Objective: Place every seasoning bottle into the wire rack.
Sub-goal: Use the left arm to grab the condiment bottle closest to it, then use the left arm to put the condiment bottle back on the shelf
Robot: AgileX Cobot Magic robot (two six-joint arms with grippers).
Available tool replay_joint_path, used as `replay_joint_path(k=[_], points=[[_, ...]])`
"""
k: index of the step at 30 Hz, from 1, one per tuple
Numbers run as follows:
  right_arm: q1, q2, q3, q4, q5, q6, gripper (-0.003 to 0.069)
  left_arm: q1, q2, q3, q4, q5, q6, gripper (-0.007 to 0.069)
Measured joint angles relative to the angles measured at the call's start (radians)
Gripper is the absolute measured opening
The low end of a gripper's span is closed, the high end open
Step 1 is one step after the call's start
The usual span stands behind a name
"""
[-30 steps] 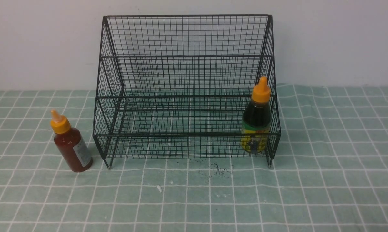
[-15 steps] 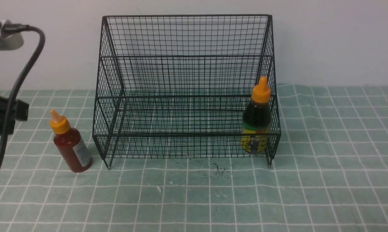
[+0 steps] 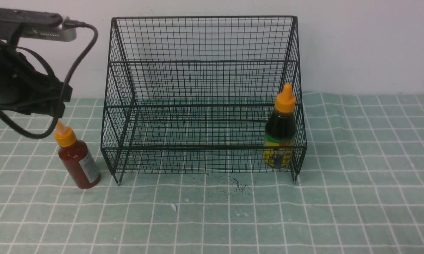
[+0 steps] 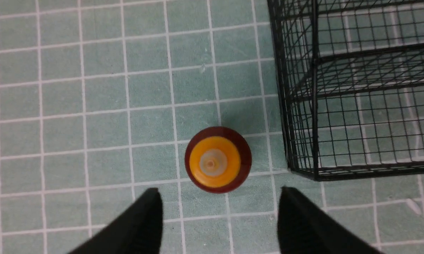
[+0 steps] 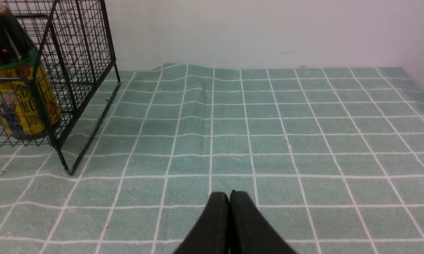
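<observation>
Along the table's near edge, open green checked cloth (image 3: 212, 225), faintly rippled. Toward the left edge, red-sauce bottle (image 3: 78, 162) standing just beside the front left leg of the wire rack (image 3: 201, 81), not touching. Above it, left gripper (image 4: 219, 203), jaws apart, wider than the bottle. Right of the rack, broad open cloth; low over it, right gripper (image 5: 229, 197), jaws pressed together. In the rack's lowest tier, front right corner, dark-sauce bottle (image 3: 280, 141). Behind, plain pale wall (image 3: 367, 42).

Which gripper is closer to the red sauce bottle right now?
Left. The left gripper hangs open right above the red sauce bottle, beside the rack. The right gripper is shut over the cloth past the rack's other end, well away.
</observation>
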Motion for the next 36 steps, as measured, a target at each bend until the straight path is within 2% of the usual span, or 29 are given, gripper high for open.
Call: replay_joint_path(k=[3,7,10,13,14,15,16,17,18,22,25,33,36], points=[[0.0,0.0,0.0,0.0,0.0,0.0,-0.0015,0.0,0.052,-0.009,0.001,-0.003,0.0,0.0554],[0.0,0.0,0.0,0.0,0.0,0.0,-0.0015,0.0,0.123,-0.009,0.033,-0.031,0.0,0.0583],[0.0,0.0,0.0,0.0,0.0,0.0,-0.0015,0.0,0.153,-0.009,0.057,-0.051,-0.008,0.0566],[0.0,0.0,0.0,0.0,0.0,0.0,-0.0015,0.0,0.182,-0.009,0.073,-0.066,-0.012,0.0518],[0.0,0.0,0.0,0.0,0.0,0.0,-0.0015,0.0,0.194,-0.009,0.072,-0.075,-0.016,0.0467],[0.0,0.0,0.0,0.0,0.0,0.0,-0.0015,-0.001,0.195,-0.01,0.072,-0.075,-0.016,0.046],[0.0,0.0,0.0,0.0,0.0,0.0,-0.0015,-0.002,0.206,-0.01,0.072,-0.076,-0.018,0.0388],[0.0,0.0,0.0,0.0,0.0,0.0,-0.0015,-0.002,0.207,-0.011,0.072,-0.076,-0.018,0.0366],[0.0,0.0,0.0,0.0,0.0,0.0,-0.0015,-0.002,0.213,-0.013,0.07,-0.076,-0.018,0.0288],[0.0,0.0,0.0,0.0,0.0,0.0,-0.0015,-0.003,0.215,-0.021,0.069,-0.06,-0.023,0.0287],[0.0,0.0,0.0,0.0,0.0,0.0,-0.0015,-0.003,0.206,-0.065,0.074,0.011,-0.023,0.0287],[0.0,0.0,0.0,0.0,0.0,0.0,-0.0015,-0.015,0.087,-0.308,0.041,0.176,-0.026,0.0287],[0.0,0.0,0.0,0.0,0.0,0.0,-0.0015,-0.071,0.044,-0.418,0.037,0.248,-0.026,0.0287]])
